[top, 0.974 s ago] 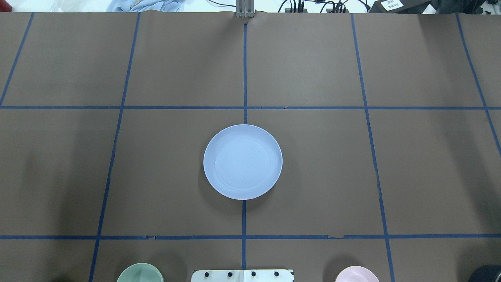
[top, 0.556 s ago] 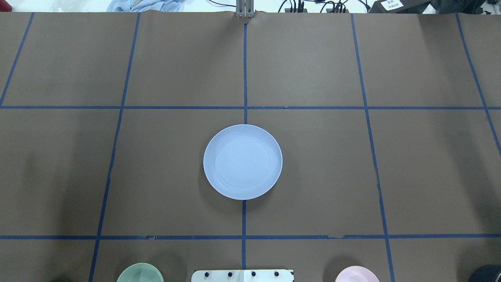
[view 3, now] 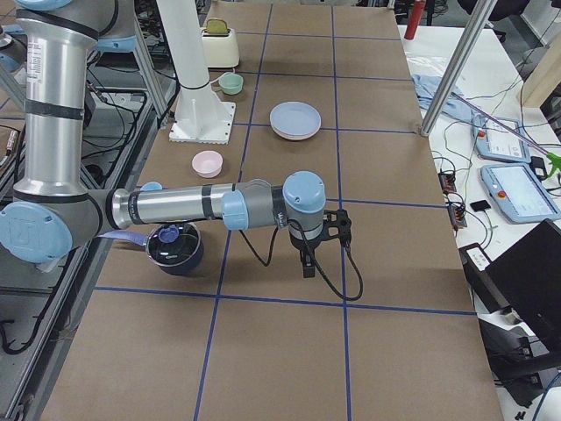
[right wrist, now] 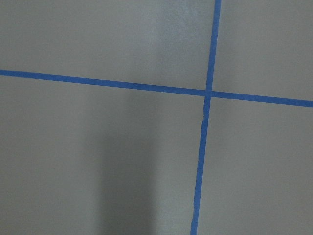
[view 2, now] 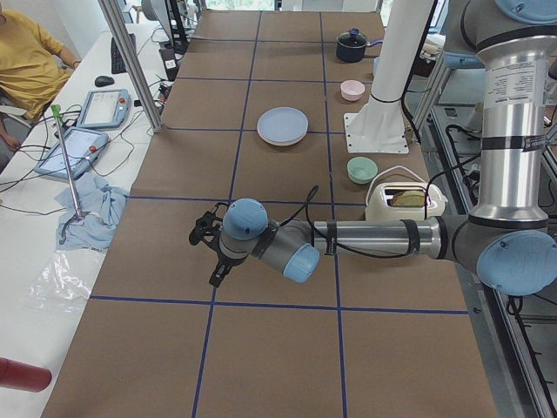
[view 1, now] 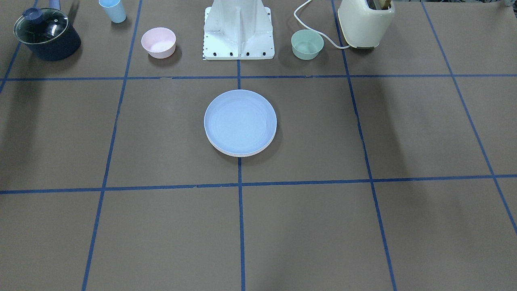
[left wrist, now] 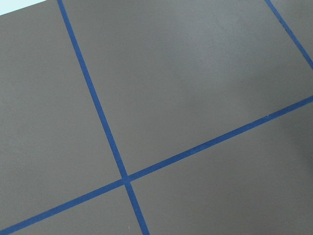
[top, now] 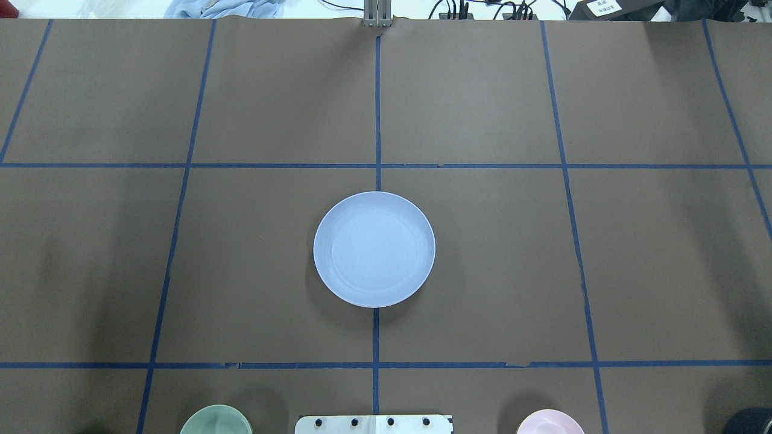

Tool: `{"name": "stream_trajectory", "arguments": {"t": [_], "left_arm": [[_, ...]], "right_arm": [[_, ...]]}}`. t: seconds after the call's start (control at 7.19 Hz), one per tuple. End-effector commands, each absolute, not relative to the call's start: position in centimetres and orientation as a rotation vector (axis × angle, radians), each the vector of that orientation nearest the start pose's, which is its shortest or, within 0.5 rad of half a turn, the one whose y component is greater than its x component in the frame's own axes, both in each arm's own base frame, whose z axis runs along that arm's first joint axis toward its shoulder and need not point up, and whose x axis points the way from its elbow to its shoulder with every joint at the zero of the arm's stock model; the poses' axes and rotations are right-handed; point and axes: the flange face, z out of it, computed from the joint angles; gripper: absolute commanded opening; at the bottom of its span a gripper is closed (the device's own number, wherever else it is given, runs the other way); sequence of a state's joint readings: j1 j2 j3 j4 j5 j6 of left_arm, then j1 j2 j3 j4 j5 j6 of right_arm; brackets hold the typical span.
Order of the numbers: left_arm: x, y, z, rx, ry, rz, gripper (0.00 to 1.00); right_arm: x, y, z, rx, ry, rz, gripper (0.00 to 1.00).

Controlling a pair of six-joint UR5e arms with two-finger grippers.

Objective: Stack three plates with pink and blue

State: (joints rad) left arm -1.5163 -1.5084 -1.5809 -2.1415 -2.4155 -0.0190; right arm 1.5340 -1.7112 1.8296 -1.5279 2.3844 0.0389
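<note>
The pale blue plate [top: 374,249] lies on top of a stack at the table's centre, also seen in the front view [view 1: 240,121]. Under it, the rims of two more plates [view 1: 242,154] show, pale and close together; in the right side view a pink rim [view 3: 295,134] shows below the blue. The left gripper [view 2: 214,272] hangs over bare table far from the stack, shown only in the left side view. The right gripper [view 3: 308,261] hangs likewise, shown only in the right side view. Both are open.
A small pink bowl [view 1: 158,42] and a mint-green bowl [view 1: 307,44] flank the robot base [view 1: 238,32]. A lidded dark pot [view 1: 46,34], a blue cup [view 1: 113,10] and a cream toaster [view 1: 365,22] stand along the robot's edge.
</note>
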Motion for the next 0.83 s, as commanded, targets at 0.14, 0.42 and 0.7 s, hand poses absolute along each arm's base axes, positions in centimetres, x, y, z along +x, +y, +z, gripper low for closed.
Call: {"name": "stream_trajectory", "arguments": {"t": [0.14,0.42,0.7], "left_arm": [[-4.1,-47.8,63.0,0.441,0.806,0.223,1.0],[-4.1,-47.5,63.6,0.431,0.803,0.217,1.0],[-4.1,-47.2,63.8,0.426,0.805,0.215,1.0]], "right_arm": [[4.5,-43.3,59.7,0.105,-0.811,-0.058,1.0],[4.2,-43.7,59.4,0.109,-0.806,-0.069,1.0],[4.2,-43.8,59.3,0.112,-0.806,-0.072,1.0]]}}
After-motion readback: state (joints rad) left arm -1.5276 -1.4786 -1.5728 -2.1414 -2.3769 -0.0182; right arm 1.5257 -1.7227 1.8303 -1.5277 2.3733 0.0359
